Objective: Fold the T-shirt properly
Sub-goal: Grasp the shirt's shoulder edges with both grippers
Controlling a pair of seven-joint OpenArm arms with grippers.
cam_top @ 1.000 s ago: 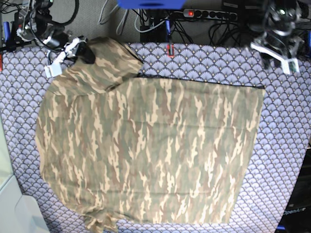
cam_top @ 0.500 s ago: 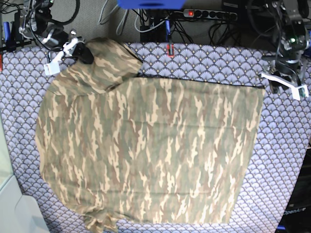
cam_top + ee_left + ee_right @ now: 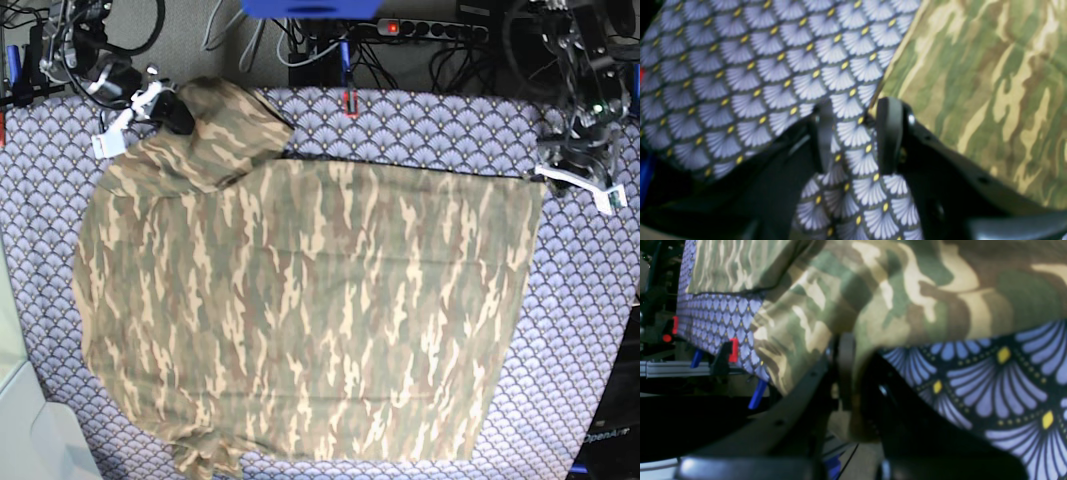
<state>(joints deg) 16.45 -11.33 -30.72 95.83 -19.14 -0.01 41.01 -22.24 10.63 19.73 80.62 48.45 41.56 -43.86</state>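
Camo shirt [image 3: 310, 310] lies flat on purple scallop cloth [image 3: 420, 125], filling most of base view; one sleeve [image 3: 225, 125] sits upper left, hem runs down the right side.

R claw [image 3: 165, 105] at upper left of base view: pressed shut, pinching sleeve fabric [image 3: 853, 340]; wrist cam shows camo bunched between the jaws. L claw [image 3: 855, 136] at upper right of base view, by the shirt's top right corner: spread part-way, nothing between the jaws but tablecloth, right finger [image 3: 888, 133] just beside the hem edge [image 3: 897, 63], not on it.

Step in hand, my read: get both top corners gripped before folding. To do well:
- L needs to shift toward the shirt so the hem goes between the jaws, then close. Risk: grabs tablecloth too, as it's directly under the jaws. Get a jaw under the hem only.
- R grip looks solid but bunched; lift slow so the sleeve doesn't drag the body skewed.
- Lift both sides level, else crease goes diagonal.

Edges/room: tablecloth border is narrow above the shirt, cables and power strip [image 3: 430, 28] crowd the top edge, so no room behind. Open cloth on the right side and lower right. Shirt bottom edge runs near frame bottom; lower left corner crumpled [image 3: 205, 460]. Fold toward frame bottom is the clear path.
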